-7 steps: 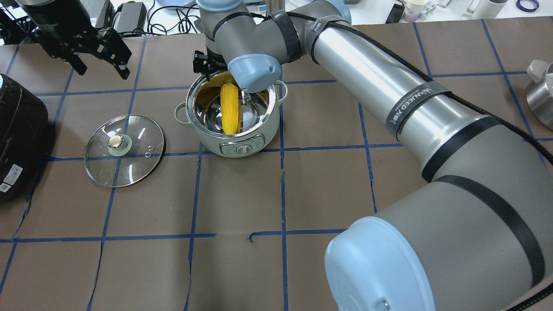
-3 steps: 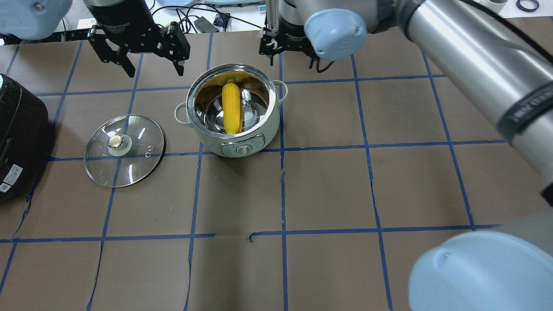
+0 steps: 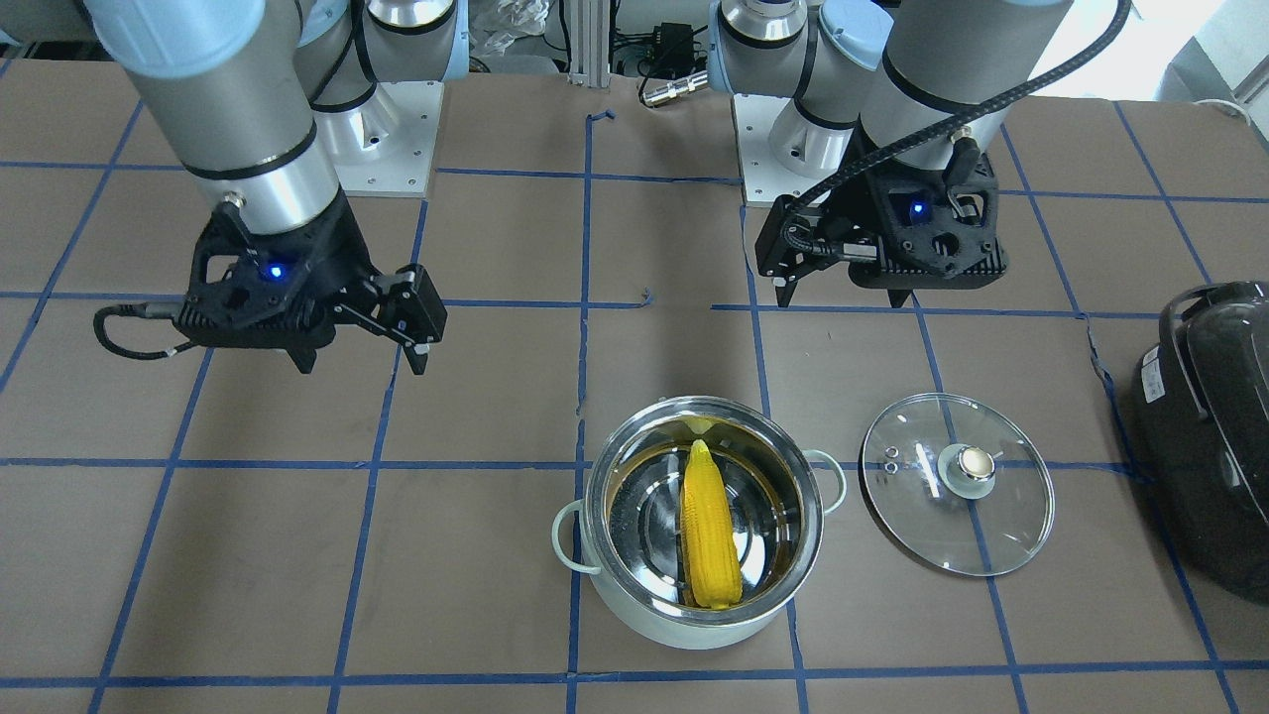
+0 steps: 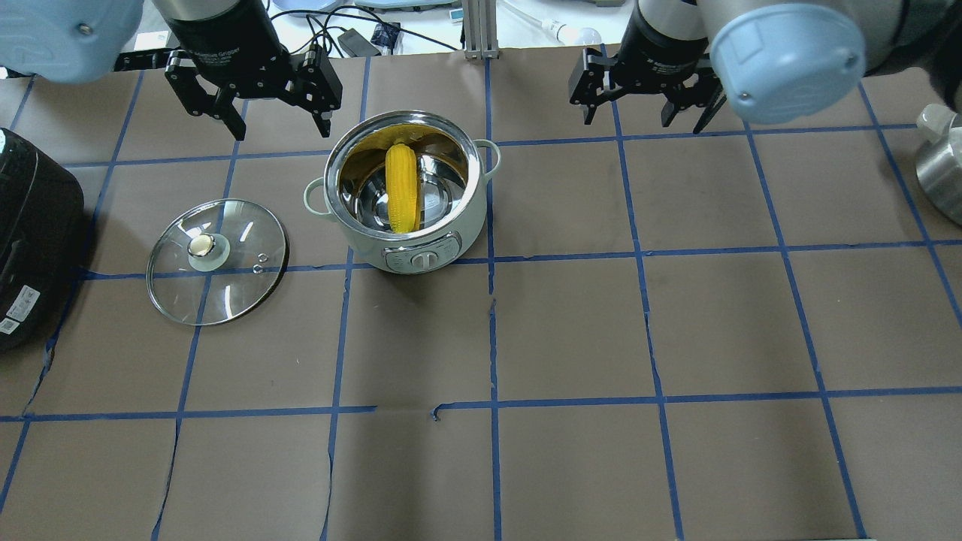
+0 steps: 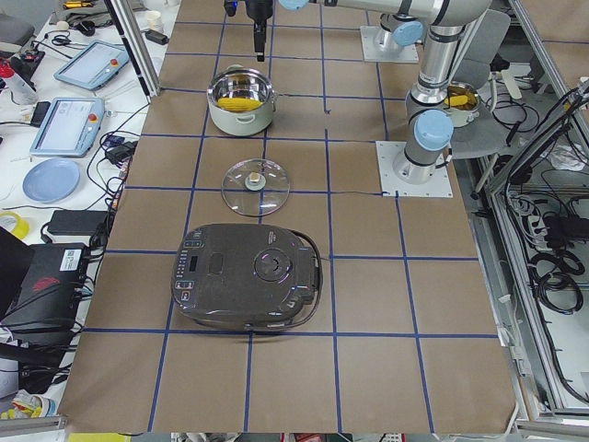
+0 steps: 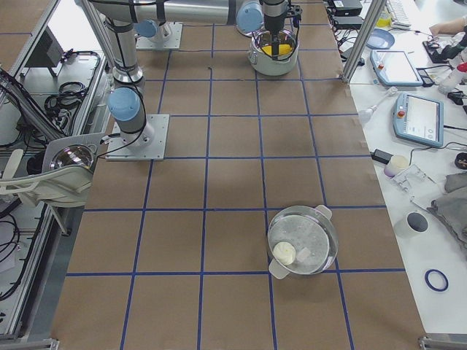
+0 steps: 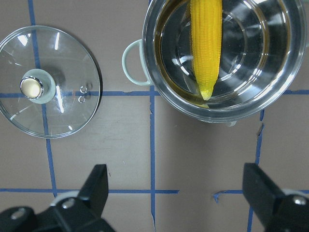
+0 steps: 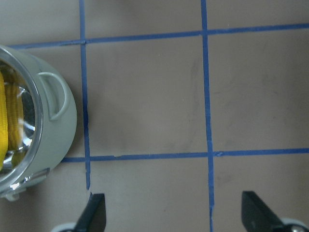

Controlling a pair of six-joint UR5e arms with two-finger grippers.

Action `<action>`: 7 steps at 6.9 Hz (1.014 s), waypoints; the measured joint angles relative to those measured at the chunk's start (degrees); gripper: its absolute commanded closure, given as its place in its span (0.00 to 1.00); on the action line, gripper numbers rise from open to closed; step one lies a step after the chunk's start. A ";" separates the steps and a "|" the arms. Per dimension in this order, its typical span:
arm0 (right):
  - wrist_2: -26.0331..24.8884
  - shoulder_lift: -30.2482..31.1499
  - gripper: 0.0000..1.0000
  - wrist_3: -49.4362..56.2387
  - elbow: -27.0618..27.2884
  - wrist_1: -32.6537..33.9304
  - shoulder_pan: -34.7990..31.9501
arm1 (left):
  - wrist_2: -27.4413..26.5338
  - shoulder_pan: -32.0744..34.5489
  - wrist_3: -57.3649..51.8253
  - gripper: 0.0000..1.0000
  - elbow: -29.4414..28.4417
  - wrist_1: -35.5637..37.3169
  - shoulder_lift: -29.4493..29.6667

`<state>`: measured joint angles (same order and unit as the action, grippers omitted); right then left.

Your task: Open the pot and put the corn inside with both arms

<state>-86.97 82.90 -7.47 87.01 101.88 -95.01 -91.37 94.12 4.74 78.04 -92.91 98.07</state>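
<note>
Corn [image 4: 402, 188] is lying inside the pot [image 3: 654, 627], running across the steel bowl with its tapered tip pointing toward the robot's side. Its blunt end is sitting close to the far wall, and I cannot tell whether it is propped against it. The glass lid [image 4: 216, 261] is resting knob-up on the table just beside the pot, on the robot's left. The left gripper [image 4: 282, 128] is hanging high above the table on the robot's side of the pot, fingers spread wide and carrying nothing. The right gripper [image 4: 645, 120] is hanging well apart from the pot, its fingers likewise spread and empty. Judging by this, both steps of the task are looking complete. The risks from here are mostly about clearing away. The left gripper is hanging well above the rim and the loop handle, but a low sideways sweep could clip either one and shove the pot along the paper. A low pass over the lid could catch the knob and skid the glass. As for writing, the left gripper body is showing a line of white lettering that seems to end in "Gripper", the rest unreadable. The black appliance [image 4: 34, 233] is carrying white labels too small to read. The marks around the dial on the pot's front panel are also too small to read.
</note>
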 measured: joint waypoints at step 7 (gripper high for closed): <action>-4.73 4.89 0.00 9.01 -0.43 -7.47 0.41 | 0.24 -0.13 0.09 0.00 0.08 0.02 -0.38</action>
<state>-91.70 87.79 1.54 86.58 94.41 -94.60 -91.13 93.98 4.83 78.12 -92.89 97.69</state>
